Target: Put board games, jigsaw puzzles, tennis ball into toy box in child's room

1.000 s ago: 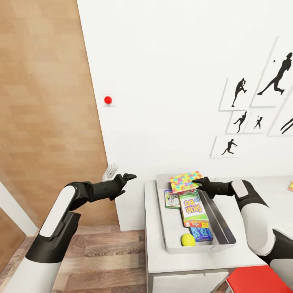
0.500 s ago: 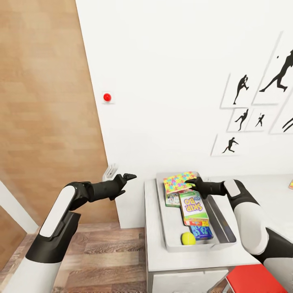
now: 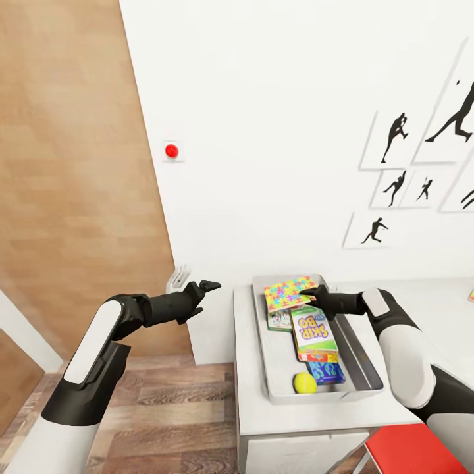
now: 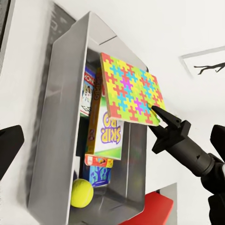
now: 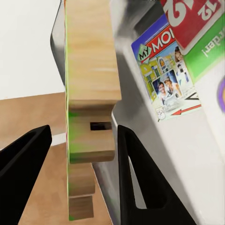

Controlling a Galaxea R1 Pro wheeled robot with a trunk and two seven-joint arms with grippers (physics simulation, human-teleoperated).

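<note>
Head view: the right gripper [image 3: 309,291] meets the puzzle's [image 3: 288,293] right edge over the toy box's [image 3: 260,342] far end; the left gripper [image 3: 204,287] hangs left of the table [image 3: 250,408], grip unclear.

Left wrist view: the puzzle tilts above the Skip-Bo [image 4: 107,126], the Monopoly [image 4: 87,91] and the ball [image 4: 82,192].

Right wrist view: fingers [image 5: 133,173] spread, flanking the puzzle's edge [image 5: 89,93].

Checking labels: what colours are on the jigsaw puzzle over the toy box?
Yellow, pink, green, blue, orange interlocking pieces; clearest in the left wrist view.
</note>
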